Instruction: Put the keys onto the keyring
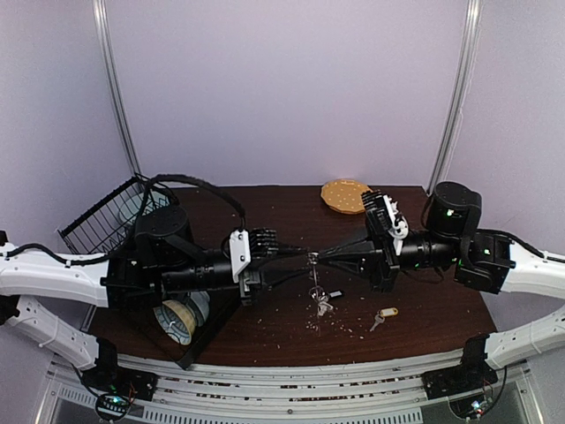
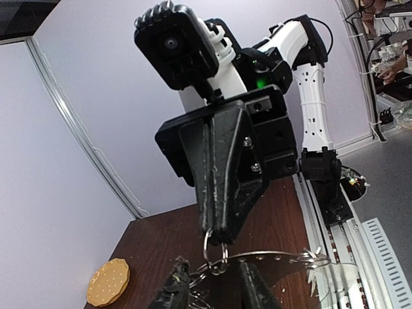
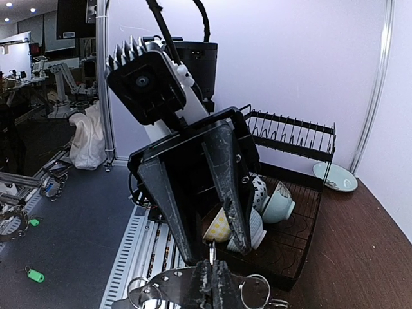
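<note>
**Status**

1. Right gripper (image 2: 217,235): the jaws are fully closed and pinch the keyring (image 2: 216,267), a flat metal plate with small rings, at its upper edge. The keyring hangs in the air between the 2 arms, above the middle of the table (image 1: 424,296).
2. Left gripper (image 3: 214,252): the fingers are parted partway and face the right gripper tip to tip. The top of the keyring sits near the gap between them. I see nothing clamped there, so I read this gripper as holding nothing.
3. Yellow-tagged key (image 1: 383,316): it lies flat on the table on the right arm's side, well apart from the keyring. Neither gripper touches it, and it is not threaded.
4. Dark-tagged key (image 1: 325,305): it sits directly below the keyring in a small cluster of metal. I cannot tell whether it hangs from the ring or lies on the table under it.

**Progress**

In my judgement, at most 1 of the 2 keys is on the ring.

Work left:
- Confirm whether the dark-tagged key is on the ring.
- Pick up the yellow-tagged key.
- Feed the yellow-tagged key onto the ring while the right gripper holds the ring steady.
</note>
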Robot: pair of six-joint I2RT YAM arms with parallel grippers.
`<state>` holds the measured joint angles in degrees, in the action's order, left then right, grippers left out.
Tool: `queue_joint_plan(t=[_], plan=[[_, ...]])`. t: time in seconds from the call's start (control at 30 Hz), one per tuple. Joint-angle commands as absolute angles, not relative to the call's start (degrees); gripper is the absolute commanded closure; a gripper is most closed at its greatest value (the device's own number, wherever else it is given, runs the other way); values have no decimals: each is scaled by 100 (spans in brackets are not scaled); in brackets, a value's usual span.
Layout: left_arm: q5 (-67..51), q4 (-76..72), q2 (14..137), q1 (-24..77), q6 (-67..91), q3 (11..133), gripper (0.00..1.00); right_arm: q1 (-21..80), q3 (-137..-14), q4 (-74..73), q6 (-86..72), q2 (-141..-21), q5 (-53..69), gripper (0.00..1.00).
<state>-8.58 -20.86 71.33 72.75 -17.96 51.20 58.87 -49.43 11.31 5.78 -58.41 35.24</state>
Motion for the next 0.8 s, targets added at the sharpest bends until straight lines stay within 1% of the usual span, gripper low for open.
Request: queue_joint_plan(t=[0.0, 0.13, 0.3, 0.37, 0.5, 0.6, 0.7, 0.77], plan=[[-878, -2184, 6959, 7271, -1731, 5129, 71, 5899, -5026, 1182, 660, -5715, 3761, 100], [-1054, -1589, 7018, 7260, -1780, 5396, 75, 5894, -5185, 884, 777, -5790, 3820, 100], [-933, -2133, 6754, 7260, -1955, 4940, 69, 5892, -4919, 1556, 522, -5615, 3621, 100], [-948, -2157, 6739, 7260, -1960, 5018, 69, 5889, -5068, 1175, 727, -5738, 3464, 100], [-886, -1383, 6939, 7260, -2129, 5526, 70, 5892, -5617, 55, 1221, -6107, 3179, 100], [-571, -1077, 6972, 7260, -2213, 5584, 70, 5890, -5651, -34, 1310, -6074, 2800, 100], [-378, -1049, 6981, 7260, -2232, 5605, 73, 5892, -5625, 15, 1344, -6003, 2893, 100], [-333, -1067, 7069, 7260, -2215, 5674, 78, 5894, -5592, 113, 1298, -5984, 3011, 100]])
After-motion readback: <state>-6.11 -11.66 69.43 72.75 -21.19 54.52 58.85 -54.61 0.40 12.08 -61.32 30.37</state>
